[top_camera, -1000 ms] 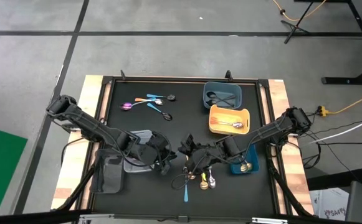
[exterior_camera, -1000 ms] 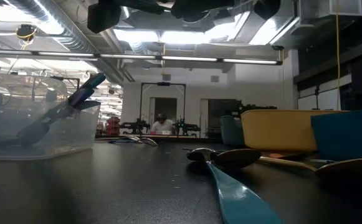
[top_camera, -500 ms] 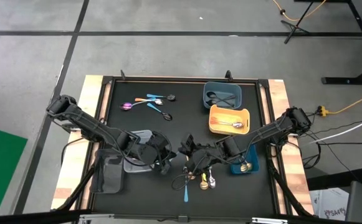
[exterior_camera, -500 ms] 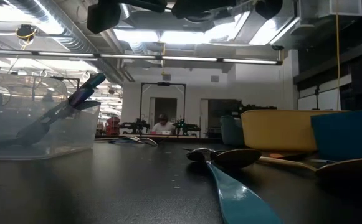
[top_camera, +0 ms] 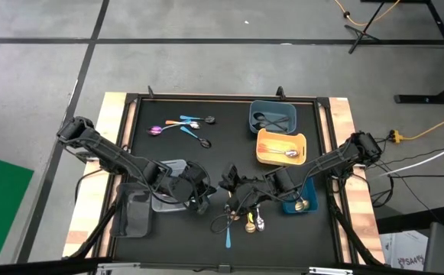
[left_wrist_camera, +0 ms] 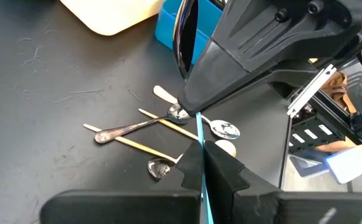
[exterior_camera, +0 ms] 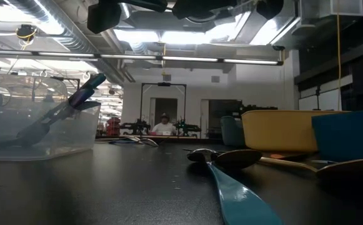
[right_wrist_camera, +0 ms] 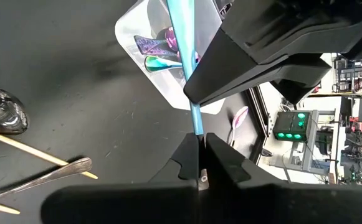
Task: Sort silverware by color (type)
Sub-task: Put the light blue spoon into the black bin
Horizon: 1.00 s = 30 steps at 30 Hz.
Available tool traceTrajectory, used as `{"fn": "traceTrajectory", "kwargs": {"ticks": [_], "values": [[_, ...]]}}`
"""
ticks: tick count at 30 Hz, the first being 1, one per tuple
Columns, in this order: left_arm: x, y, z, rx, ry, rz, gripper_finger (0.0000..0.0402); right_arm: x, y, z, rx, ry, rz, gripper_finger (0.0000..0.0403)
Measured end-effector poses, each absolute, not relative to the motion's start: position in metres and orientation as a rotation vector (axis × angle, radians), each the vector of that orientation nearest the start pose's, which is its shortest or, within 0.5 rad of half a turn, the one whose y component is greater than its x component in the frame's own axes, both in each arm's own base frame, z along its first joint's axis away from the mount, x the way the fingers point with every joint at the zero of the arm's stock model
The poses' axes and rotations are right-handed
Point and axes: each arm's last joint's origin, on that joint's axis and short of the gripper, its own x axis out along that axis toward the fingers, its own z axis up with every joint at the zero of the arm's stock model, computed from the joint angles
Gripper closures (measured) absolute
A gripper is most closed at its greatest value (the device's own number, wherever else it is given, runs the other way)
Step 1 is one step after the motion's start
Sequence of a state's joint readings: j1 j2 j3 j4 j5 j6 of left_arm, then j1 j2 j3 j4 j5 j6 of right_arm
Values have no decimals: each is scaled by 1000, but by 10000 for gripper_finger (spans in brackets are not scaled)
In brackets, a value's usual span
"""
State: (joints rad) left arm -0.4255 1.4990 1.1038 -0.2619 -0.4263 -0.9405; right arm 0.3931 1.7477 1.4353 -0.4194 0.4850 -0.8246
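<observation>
Left claw (left_wrist_camera: pixel 203 167), right claw (right_wrist_camera: pixel 199 155) both pinch teal spoon (right_wrist_camera: pixel 182 37).

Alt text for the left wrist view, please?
The left gripper is shut on a thin teal-blue spoon, whose other end the right gripper holds. Silver and gold spoons lie on the black table beyond.

1. Two hands meet mid-bench (top_camera: pixel 168 149): left hand (top_camera: pixel 204 200), right hand (top_camera: pixel 231 197), close together.
2. Near the far left edge lies a spoon group (top_camera: pixel 182 127).
3. Far right: one bin (top_camera: pixel 272 117), a second bin (top_camera: pixel 280 147) in front of it.
4. A tray (top_camera: pixel 168 195) sits under the left arm.
5. Loose spoons (top_camera: pixel 244 221) lie before the hands.
</observation>
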Motion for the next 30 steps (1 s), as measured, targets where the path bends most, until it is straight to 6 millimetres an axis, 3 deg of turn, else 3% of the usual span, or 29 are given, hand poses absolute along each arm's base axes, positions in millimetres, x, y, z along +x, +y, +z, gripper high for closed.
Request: {"fn": "traceTrajectory", "kwargs": {"ticks": [30], "values": [[301, -123, 270, -640, 540, 277, 401, 363, 136, 283, -1103, 674, 194, 401]]}}
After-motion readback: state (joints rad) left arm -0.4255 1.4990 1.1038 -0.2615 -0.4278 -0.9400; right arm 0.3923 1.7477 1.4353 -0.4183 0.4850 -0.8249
